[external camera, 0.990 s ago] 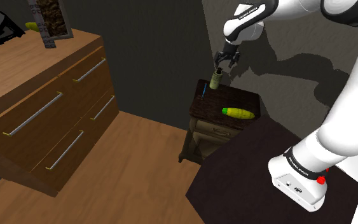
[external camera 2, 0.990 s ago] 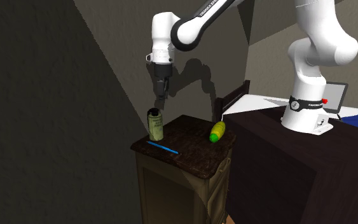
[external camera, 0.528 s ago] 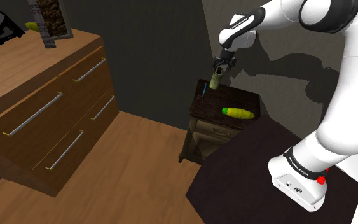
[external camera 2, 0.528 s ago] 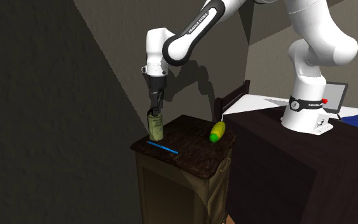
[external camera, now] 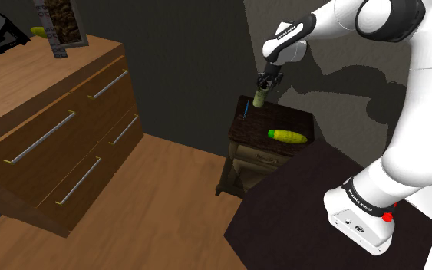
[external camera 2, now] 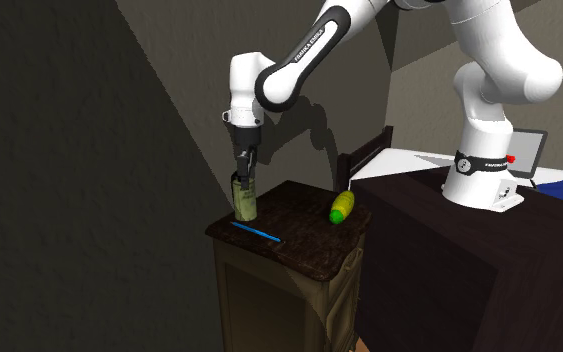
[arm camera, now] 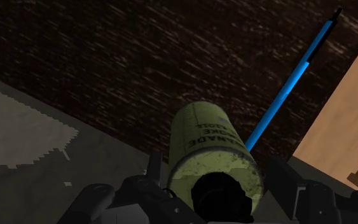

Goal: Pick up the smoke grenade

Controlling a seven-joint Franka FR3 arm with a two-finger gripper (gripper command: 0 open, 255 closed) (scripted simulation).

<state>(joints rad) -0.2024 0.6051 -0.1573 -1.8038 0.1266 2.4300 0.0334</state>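
Now the fingers (arm camera: pixel 284 186) stand apart on either side of the upright grenade (arm camera: pixel 212 149), not clasping it. A blue pen (external camera 2: pixel 256 232) lies near it on the table (external camera 2: pixel 314 245).

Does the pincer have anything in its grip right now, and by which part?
Cannot be told. The pincer straddles the upper end of the upright olive smoke grenade on the dark nightstand, but whether it has clamped on it is not visible.
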